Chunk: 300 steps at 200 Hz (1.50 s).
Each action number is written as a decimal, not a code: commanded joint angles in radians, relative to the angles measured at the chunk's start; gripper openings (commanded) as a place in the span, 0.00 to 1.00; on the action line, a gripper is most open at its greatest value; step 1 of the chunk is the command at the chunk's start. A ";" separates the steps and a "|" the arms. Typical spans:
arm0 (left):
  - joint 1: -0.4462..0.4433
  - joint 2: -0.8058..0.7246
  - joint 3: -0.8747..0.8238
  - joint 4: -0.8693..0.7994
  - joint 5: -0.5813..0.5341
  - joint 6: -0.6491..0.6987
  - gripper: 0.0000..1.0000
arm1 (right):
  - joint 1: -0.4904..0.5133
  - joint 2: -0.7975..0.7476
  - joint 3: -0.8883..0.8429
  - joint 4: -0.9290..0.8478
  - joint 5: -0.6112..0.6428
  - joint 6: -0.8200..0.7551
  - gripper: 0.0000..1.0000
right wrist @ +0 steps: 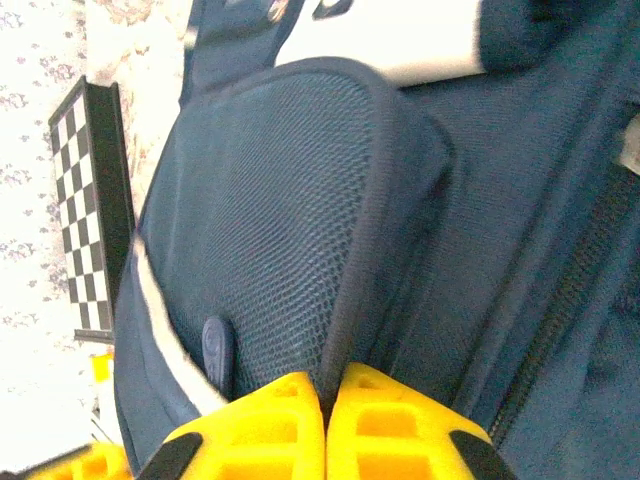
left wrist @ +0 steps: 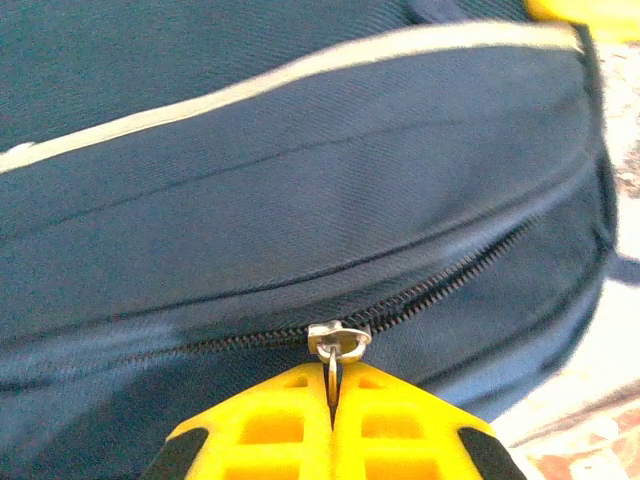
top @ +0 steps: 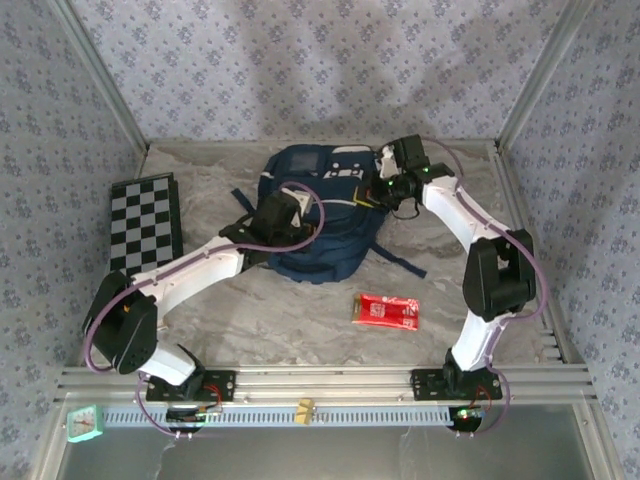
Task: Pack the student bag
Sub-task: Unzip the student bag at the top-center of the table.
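Patterned wallpaper is seen on three sides of a marbled table (top: 300,335). At the far left a chessboard (top: 146,222) lies flat, well apart from everything else. Right of it, the left gripper (left wrist: 332,395) is reached over the near left part of the student bag (top: 330,255), which lies flat in the middle of the table towards the far side. Its fingers are pressed together, with the metal zipper pull (left wrist: 338,345) clamped between them. The zipper (left wrist: 450,280) is seen closed to the right of the slider. A red packet (top: 387,311) lies on the table just near of the bag, not yet packed. At the bag's far right side, the right gripper (right wrist: 325,395) is closed too, and the bound edge of the mesh side pocket (right wrist: 270,220) appears to be pinched between its fingers, presumably to brace the bag.

Several faults can be expected from here. The pull is thin and only caught at the fingertips, so it could be lost if the slider is tugged at an angle to the teeth. If the pocket edge slips from the right fingers, the whole bag would probably be dragged across the table instead of being unzipped. Loose fabric beside the teeth could also be caught in the slider and jam it.
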 commanded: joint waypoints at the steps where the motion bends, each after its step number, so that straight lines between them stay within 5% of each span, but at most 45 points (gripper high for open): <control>1: -0.082 0.035 0.084 -0.046 0.024 -0.021 0.00 | -0.104 0.009 0.040 0.076 0.010 0.071 0.23; 29: -0.089 0.111 0.161 -0.068 0.023 -0.022 0.00 | -0.097 -0.115 -0.076 0.125 0.016 0.171 0.58; 68: -0.089 0.132 0.189 -0.081 0.015 0.001 0.00 | -0.024 -0.254 -0.369 0.330 -0.015 0.371 0.66; 122: -0.088 0.129 0.185 -0.078 0.005 0.006 0.00 | 0.109 -0.258 -0.398 0.360 0.107 0.427 0.49; 222: -0.081 0.127 0.211 -0.134 -0.041 0.055 0.00 | 0.101 -0.175 -0.274 0.288 0.170 0.342 0.00; 300: 0.015 -0.035 0.002 -0.174 -0.095 0.066 0.00 | -0.026 -0.144 -0.196 0.228 0.125 0.202 0.00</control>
